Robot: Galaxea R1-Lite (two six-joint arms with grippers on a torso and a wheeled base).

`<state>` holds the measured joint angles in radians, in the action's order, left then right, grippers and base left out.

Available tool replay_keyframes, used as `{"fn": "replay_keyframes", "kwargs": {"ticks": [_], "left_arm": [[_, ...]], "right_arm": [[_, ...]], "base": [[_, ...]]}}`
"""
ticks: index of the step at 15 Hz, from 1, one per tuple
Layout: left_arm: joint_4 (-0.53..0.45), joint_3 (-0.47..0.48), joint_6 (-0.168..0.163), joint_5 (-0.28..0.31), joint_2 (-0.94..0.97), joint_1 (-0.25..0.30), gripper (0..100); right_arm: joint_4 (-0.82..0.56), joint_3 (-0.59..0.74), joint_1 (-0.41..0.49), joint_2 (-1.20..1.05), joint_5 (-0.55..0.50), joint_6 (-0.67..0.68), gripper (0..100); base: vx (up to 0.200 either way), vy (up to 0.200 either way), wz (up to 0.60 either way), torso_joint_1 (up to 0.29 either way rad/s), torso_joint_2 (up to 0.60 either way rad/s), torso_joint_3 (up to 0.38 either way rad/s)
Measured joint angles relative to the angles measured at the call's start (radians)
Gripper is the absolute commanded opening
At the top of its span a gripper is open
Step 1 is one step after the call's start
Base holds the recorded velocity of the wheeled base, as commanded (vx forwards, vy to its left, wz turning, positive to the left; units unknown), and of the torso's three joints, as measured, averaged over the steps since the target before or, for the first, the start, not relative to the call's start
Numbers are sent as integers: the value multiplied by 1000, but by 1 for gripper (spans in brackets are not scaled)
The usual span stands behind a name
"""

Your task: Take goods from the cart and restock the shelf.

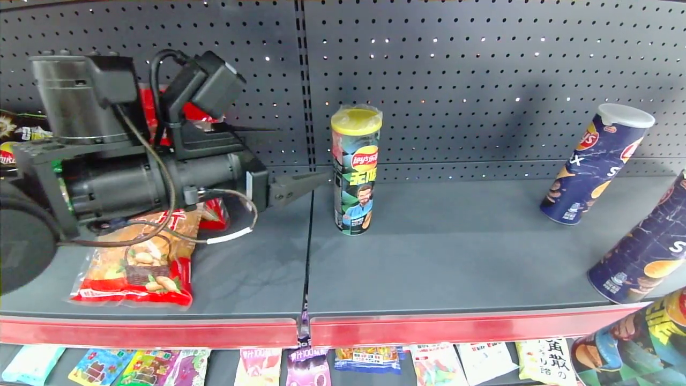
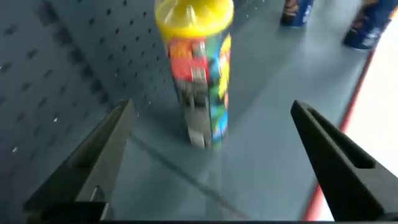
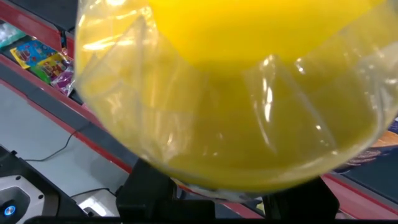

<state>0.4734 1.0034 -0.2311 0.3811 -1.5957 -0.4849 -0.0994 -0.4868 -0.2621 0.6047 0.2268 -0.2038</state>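
A chips can (image 1: pixel 355 170) with a yellow lid stands upright mid-shelf on the grey shelf (image 1: pixel 439 257). My left gripper (image 1: pixel 316 179) lies level just left of it, open, its tips short of the can. In the left wrist view the same can (image 2: pixel 200 74) stands just beyond the spread fingers (image 2: pixel 99 162), with the left gripper (image 2: pixel 211 109) holding nothing. A second, green-patterned chips can (image 1: pixel 638 343) hangs tilted below the shelf's right end. Its yellow, film-wrapped lid (image 3: pixel 236 93) sits close before the right wrist camera, with the right gripper (image 3: pixel 221 202) shut on the can beneath it.
Two dark blue chips cans stand upright at the shelf's right: one (image 1: pixel 595 163) farther back, one (image 1: pixel 643 246) at the edge. A peanut bag (image 1: pixel 136 262) lies under my left arm, a red bag (image 1: pixel 214 212) behind it. Snack packs (image 1: pixel 370 359) line the lower shelf.
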Motion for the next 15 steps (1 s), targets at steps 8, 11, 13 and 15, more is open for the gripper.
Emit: {"fn": "replay_keyframes", "kwargs": {"ticks": [8,11,13,15], "left_arm": [[11,203,0,-53,-210,-36,100],[11,242,-3,-66,-250,-42,100],[11,280,-3,-84,-276,-47,100],[11,324,-4,-107,-305,-55,100]], "right_arm": [[0,0,3,-1,-16,13,0],[0,0,3,-3,-17,14,0],[0,0,3,-3,-17,15,0],[0,3,3,-3,-17,21,0]], "base": [[0,0,0,0,0,0],[0,0,0,0,0,0],[0,0,0,0,0,0],[0,0,0,0,0,0]]}}
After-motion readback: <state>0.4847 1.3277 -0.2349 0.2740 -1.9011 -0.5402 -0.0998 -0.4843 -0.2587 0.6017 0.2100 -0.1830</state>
